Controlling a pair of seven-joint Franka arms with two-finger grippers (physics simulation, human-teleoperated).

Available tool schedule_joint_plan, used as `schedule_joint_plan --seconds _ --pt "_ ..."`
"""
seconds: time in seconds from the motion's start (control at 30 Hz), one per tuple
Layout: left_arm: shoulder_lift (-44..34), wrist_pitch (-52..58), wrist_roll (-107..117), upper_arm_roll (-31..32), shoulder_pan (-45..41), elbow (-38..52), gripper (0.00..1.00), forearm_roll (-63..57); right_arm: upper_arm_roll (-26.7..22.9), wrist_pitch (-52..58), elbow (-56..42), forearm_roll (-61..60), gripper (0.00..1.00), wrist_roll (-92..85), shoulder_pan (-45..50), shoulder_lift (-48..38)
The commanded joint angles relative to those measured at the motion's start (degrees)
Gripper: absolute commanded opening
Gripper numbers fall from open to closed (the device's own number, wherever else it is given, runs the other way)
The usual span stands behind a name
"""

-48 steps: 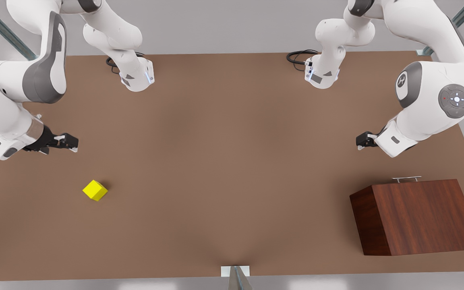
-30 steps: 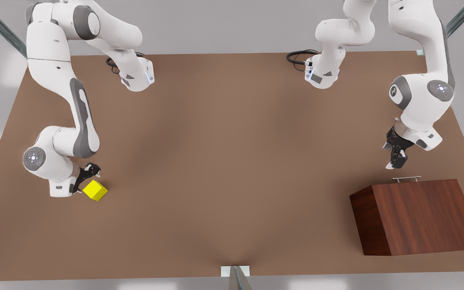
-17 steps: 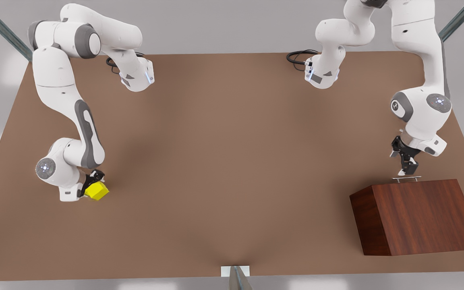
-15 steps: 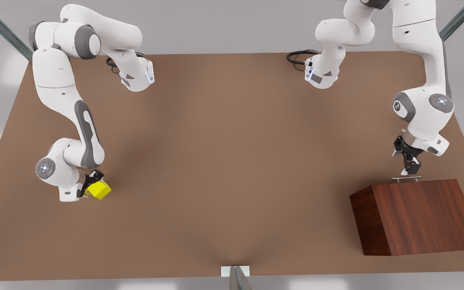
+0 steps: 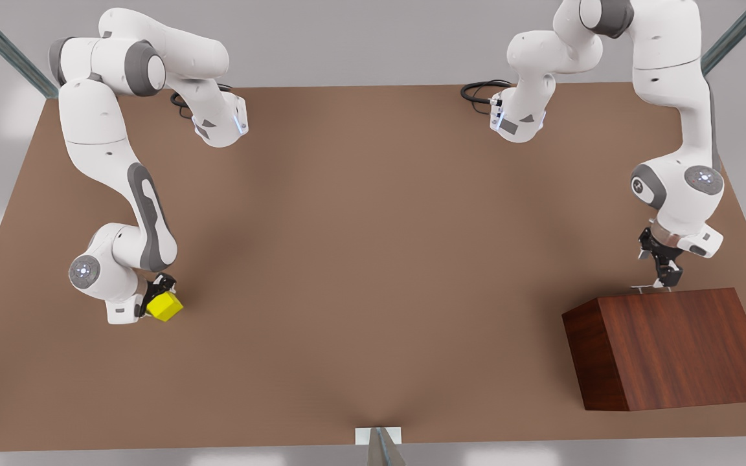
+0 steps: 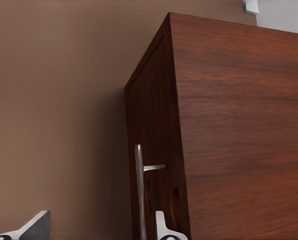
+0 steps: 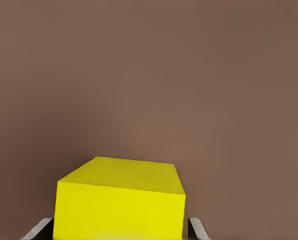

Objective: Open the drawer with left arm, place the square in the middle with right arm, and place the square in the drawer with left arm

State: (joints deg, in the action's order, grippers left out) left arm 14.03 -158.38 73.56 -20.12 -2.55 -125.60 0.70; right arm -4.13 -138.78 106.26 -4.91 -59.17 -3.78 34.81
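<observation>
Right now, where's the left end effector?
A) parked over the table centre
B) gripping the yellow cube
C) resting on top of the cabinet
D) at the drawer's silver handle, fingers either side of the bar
D: the left wrist view shows the silver handle running between the two fingertips of the left end effector, and the front view puts that end effector at the far edge of the cabinet.

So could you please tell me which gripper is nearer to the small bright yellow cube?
The right gripper: its fingers flank the yellow cube. The left gripper is across the table at the dark wooden cabinet, fingers either side of its silver handle.
</observation>
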Motion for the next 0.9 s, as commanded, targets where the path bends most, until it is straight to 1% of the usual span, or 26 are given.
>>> schedule_joint_plan --seconds 0.0,0.03,0.07,0.1,0.13,0.43,0.53,0.6,0.73,0.87 --pt "0.3 0.0 0.0 0.0 0.0 0.1 1.00 0.3 0.0 0.0 0.0 0.0 0.77 0.2 0.0 0.0" --pt "0.6 -0.1 0.0 0.0 0.0 0.1 1.00 0.9 0.0 0.2 0.0 -0.8 0.77 0.6 0.0 0.0" --pt "0.7 -0.1 0.0 0.0 0.0 0.1 1.00 1.0 0.0 0.2 0.0 -0.8 0.70 0.7 0.0 0.0" --pt "1.2 -0.1 0.0 0.0 0.0 0.1 1.00 1.1 0.0 0.2 0.0 -0.8 0.69 0.7 0.0 0.0" --pt "1.3 -0.1 0.0 0.0 0.0 0.1 1.00 1.1 0.0 0.2 0.0 -0.8 0.63 0.7 0.0 0.0" --pt "2.1 0.9 0.3 0.1 -0.1 -0.3 1.00 1.5 0.1 0.9 -0.4 -0.7 0.63 0.5 0.0 -0.8" --pt "1.4 1.9 0.6 0.1 -0.1 -0.5 1.00 1.5 2.2 2.6 0.2 -0.7 0.63 3.5 0.1 -3.8" --pt "0.6 2.3 0.6 0.1 -0.2 -1.6 1.00 1.5 4.9 4.3 1.1 -0.6 0.63 10.0 0.9 -6.2" --pt "-1.4 3.2 0.6 -0.4 -0.2 -3.4 1.00 1.7 5.0 4.7 2.3 -0.5 0.63 25.8 10.7 -8.9" --pt "-3.1 3.3 0.4 -1.8 -0.2 -5.8 1.00 1.7 5.3 4.1 0.6 -0.2 0.63 49.0 23.7 -8.5"
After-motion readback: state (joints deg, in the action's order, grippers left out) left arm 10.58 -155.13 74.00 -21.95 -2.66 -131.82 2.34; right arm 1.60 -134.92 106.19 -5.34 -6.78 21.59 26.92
